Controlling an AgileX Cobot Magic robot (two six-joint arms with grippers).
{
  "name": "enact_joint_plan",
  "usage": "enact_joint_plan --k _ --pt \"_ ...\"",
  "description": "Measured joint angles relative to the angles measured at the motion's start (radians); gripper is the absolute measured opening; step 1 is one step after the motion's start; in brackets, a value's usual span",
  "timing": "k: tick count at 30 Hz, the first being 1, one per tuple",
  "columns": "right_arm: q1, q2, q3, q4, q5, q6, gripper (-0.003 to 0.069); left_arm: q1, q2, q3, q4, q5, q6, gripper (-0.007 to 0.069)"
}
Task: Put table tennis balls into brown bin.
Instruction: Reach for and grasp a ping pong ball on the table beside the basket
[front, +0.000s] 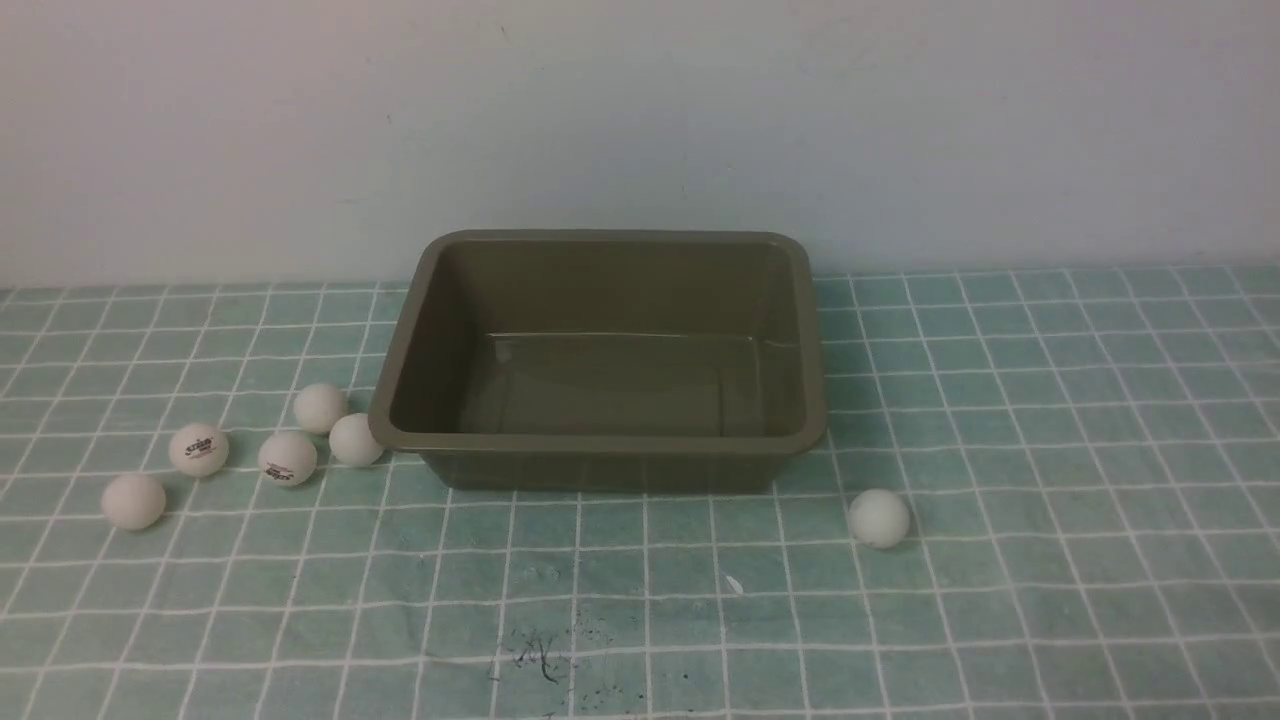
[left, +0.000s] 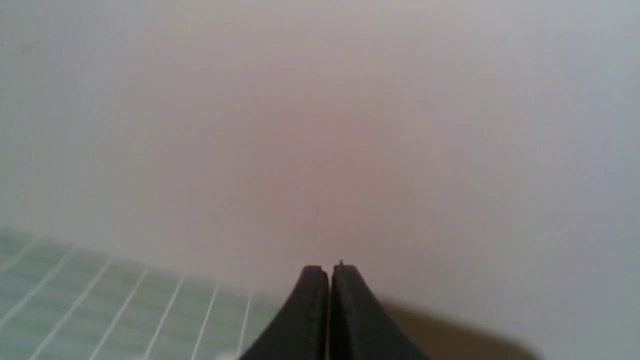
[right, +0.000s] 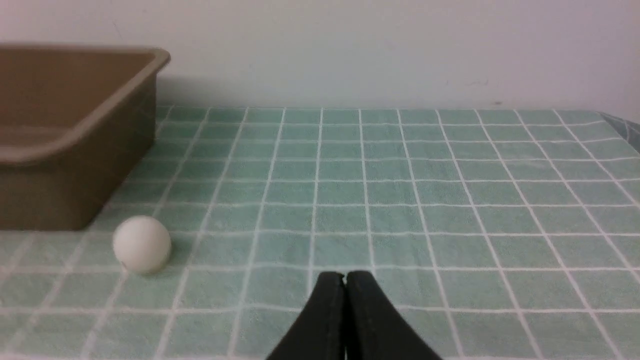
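Note:
The brown bin (front: 600, 445) stands empty in the middle of the table. Several table tennis balls lie left of it: one (front: 133, 501) farthest left, two with printed logos (front: 198, 449) (front: 287, 458), one (front: 320, 407) behind them and one (front: 355, 439) touching the bin's front left corner. A lone ball (front: 878, 518) rests off the bin's front right corner. In the right wrist view that ball (right: 142, 244) and the bin (right: 75, 135) lie off to one side of my shut right gripper (right: 345, 276). My left gripper (left: 330, 270) is shut on nothing, with a blurred edge of the bin (left: 450, 330) beyond it. Neither gripper shows in the front view.
A teal checked cloth (front: 1050, 450) covers the table, with dark smudges (front: 545, 650) near its front edge. A plain pale wall (front: 640, 120) rises just behind the bin. The cloth's far right corner (right: 625, 125) shows in the right wrist view.

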Motion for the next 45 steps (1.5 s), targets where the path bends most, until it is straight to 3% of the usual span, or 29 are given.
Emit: enact_joint_plan --k 3,5,8,12,16,21,26,32,34,35,37,39,42,44,45 --pt "0.001 0.0 0.0 0.172 -0.093 0.081 -0.0013 0.0 0.207 -0.173 0.027 0.33 0.022 -0.0005" --pt "0.001 0.0 0.0 0.385 -0.194 0.16 -0.0013 0.0 0.416 -0.287 0.032 0.56 0.082 -0.0005" --pt "0.001 0.0 0.0 0.531 -0.257 0.178 -0.0013 0.0 0.59 -0.328 0.022 0.598 0.132 -0.0005" --pt "0.001 0.0 0.0 0.607 -0.331 0.145 -0.0013 0.006 0.798 -0.349 0.016 0.555 0.171 0.0" --pt "0.009 0.006 -0.024 0.598 -0.253 0.086 -0.0013 0.07 0.942 -0.409 0.003 0.544 0.178 0.001" --pt "0.018 0.21 -0.254 0.503 0.084 -0.018 -0.0013 0.204 1.087 -0.546 -0.049 0.519 0.242 0.0016" --pt "0.018 0.479 -0.445 0.417 0.304 -0.139 -0.0013 0.257 1.21 -0.625 -0.062 0.466 0.315 0.0031" --pt "0.019 0.642 -0.537 0.407 0.349 -0.228 -0.0013 0.259 1.342 -0.65 -0.058 0.384 0.431 0.0191" --pt "0.019 0.669 -0.54 0.411 0.349 -0.234 -0.0013 0.259 1.396 -0.65 -0.038 0.322 0.447 0.0328" --pt "0.019 0.67 -0.54 0.411 0.348 -0.234 -0.0013 0.259 1.399 -0.65 -0.036 0.318 0.447 0.0337" --pt "0.019 0.674 -0.54 0.411 0.348 -0.234 -0.0013 0.259 1.436 -0.651 -0.02 0.262 0.451 0.0447" --pt "0.019 0.674 -0.54 0.413 0.345 -0.235 -0.0013 0.259 1.471 -0.653 -0.016 0.228 0.454 0.0503" --pt "0.019 0.674 -0.54 0.414 0.333 -0.236 -0.0013 0.259 1.511 -0.656 -0.012 0.197 0.455 0.0523" --pt "0.019 0.674 -0.542 0.414 0.328 -0.236 -0.0013 0.259 1.536 -0.657 -0.012 0.189 0.455 0.051" --pt "0.019 0.681 -0.552 0.414 0.325 -0.236 -0.0013 0.259 1.553 -0.657 -0.012 0.19 0.454 0.0467"
